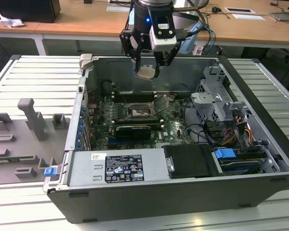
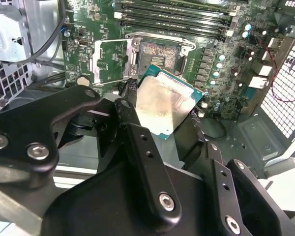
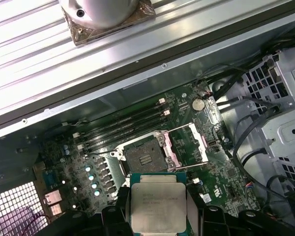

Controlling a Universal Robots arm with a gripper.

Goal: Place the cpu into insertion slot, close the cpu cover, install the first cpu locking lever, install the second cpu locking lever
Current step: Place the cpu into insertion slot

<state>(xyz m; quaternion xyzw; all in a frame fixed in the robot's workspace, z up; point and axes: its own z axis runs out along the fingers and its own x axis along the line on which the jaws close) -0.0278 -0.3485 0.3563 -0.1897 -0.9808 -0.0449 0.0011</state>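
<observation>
My gripper (image 1: 146, 67) hangs above the open computer case, shut on the cpu (image 1: 146, 73), a flat square chip with a dull silvery-tan face. In both wrist views the cpu (image 2: 164, 103) (image 3: 157, 204) sits clamped by its edges between the black fingers (image 2: 130, 120). It is well above the board and slightly tilted. The insertion slot (image 1: 137, 111) (image 2: 160, 56) (image 3: 143, 157) is a dark square socket on the green board, with nothing in it. The cpu cover (image 2: 110, 61) (image 3: 187, 145) is a silver frame plate swung open beside the socket.
Long memory slots (image 1: 135, 98) run behind the socket and a long black card (image 1: 132, 130) lies in front of it. A drive cage (image 1: 216, 101) and cables stand at the exterior view's right, a power supply (image 1: 118, 166) in front. Grey fixtures (image 1: 33, 120) sit outside the case.
</observation>
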